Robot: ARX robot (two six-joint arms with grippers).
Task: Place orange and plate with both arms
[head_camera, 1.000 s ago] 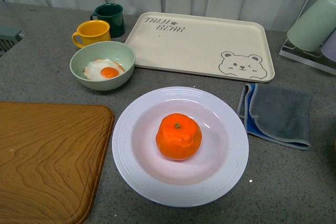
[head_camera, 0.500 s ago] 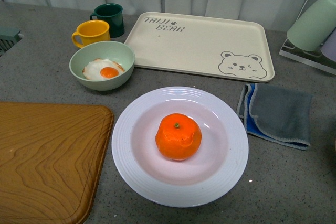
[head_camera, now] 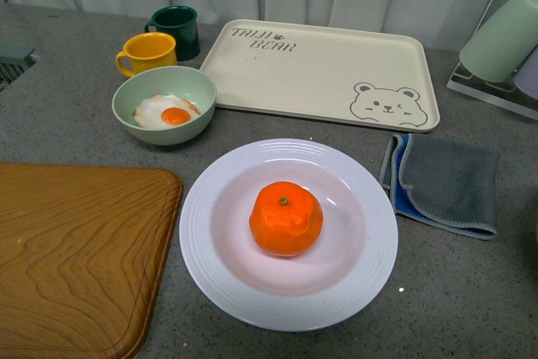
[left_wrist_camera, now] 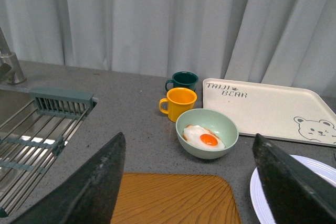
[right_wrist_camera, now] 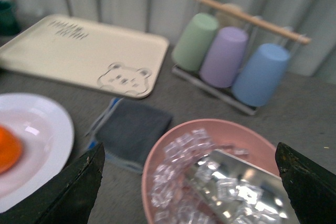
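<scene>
Round bright orange mandarin-like fruit [head_camera: 286, 219] sits dead centre in well of large round white deep plate [head_camera: 195, 233]. Fruit upright, small green stem dot on top, skin whole, unpeeled, slightly dimpled. Rests on plate floor, clear of rim all round. Plate lies flat, right way up, on grey speckled countertop [head_camera: 471, 292]. Wide rim faintly ridged, glossy, light glinting on inner slope. Right wrist view, blurred: sliver of fruit and curve of plate rim in shot.
</scene>
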